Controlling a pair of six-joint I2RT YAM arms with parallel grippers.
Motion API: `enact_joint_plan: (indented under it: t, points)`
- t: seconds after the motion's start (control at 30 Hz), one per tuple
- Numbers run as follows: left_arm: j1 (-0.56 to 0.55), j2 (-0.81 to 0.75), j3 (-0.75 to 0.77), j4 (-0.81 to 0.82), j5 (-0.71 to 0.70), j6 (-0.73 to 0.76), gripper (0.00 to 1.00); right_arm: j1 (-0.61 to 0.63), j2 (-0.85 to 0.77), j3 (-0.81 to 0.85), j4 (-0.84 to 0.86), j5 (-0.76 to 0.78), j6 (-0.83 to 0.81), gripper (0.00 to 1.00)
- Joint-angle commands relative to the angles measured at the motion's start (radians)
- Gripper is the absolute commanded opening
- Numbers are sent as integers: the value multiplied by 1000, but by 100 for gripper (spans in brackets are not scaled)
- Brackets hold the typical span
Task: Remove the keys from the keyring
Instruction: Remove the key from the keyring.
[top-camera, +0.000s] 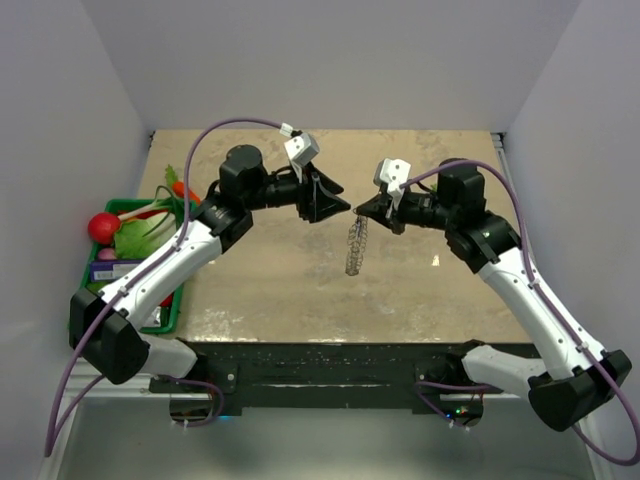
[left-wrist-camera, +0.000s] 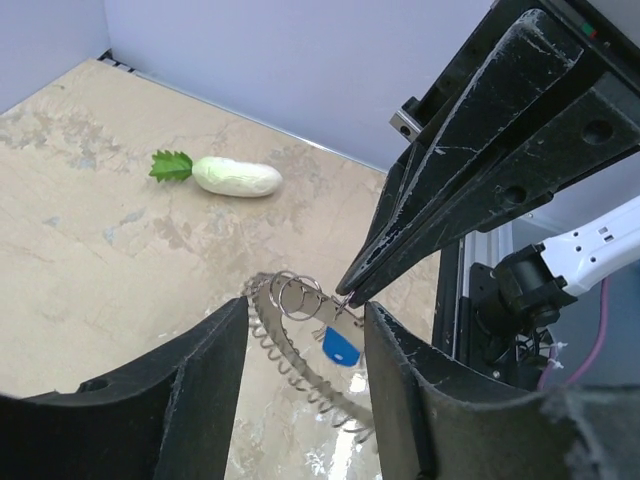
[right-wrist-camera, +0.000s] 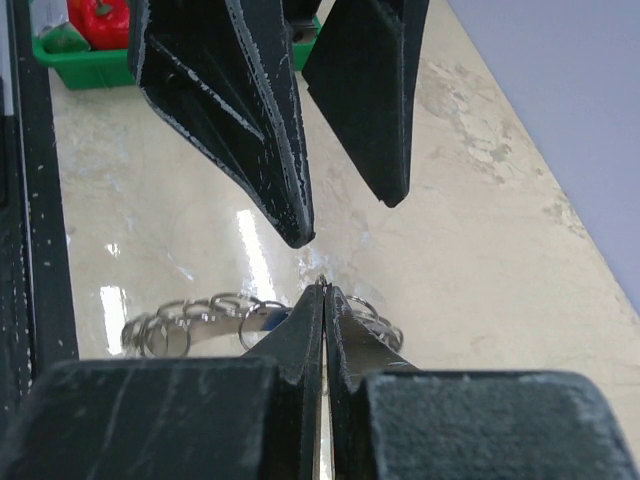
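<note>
Walls (top-camera: 330, 60) close the table (top-camera: 270, 290) on its left, far and right sides. The near edge ends at a dark rail (top-camera: 320, 362) where both arms are mounted. Most of the beige top lies bare, with open room on every side of the two grippers, which meet tip to tip above the middle of the table.

The right gripper (right-wrist-camera: 322, 288) is clenched, its jaws pressed flat together on a thin wire ring of the keyring (top-camera: 356, 248). The grey coil dangles from that pinch; whether its lower end touches the table I cannot tell. The key (left-wrist-camera: 341, 347), with its blue head, hangs on the coil just under the right fingertips.

The left gripper (left-wrist-camera: 305, 303) is released, its jaws standing apart and holding nothing. In the left wrist view the coil and key show in the gap between its fingers.

A white radish (left-wrist-camera: 235, 177) with green leaves lies flat on the tabletop near a wall, well apart from the keyring. A green tray (top-camera: 128, 207) sits at the table's left edge, partly under the left arm, holding a red pepper (top-camera: 103, 227) and other produce. Both are well clear of the grippers.
</note>
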Motion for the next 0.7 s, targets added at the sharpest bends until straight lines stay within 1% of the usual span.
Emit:
enact_joint_plan:
  t: [0.0,0.17,0.3,0.4,0.6,0.63,0.67]
  points:
    - [7,-37,34,20,68,44,55,5,-6,88,-60,-29,-104,0]
    - [5,-28,12,40,131,81,54,5,-17,104,-90,-75,-135,0]
    - [5,-23,-1,78,220,72,48,6,-9,121,-118,-104,-148,0]
    - [-1,-16,0,81,244,73,43,5,-6,124,-118,-117,-144,0]
    - [-41,-8,0,37,231,141,40,5,-1,138,-106,-160,-121,0]
    - [-42,-5,2,35,231,145,36,5,0,141,-109,-164,-118,0]
    - [-42,-3,3,35,229,145,34,5,2,142,-109,-167,-116,0]
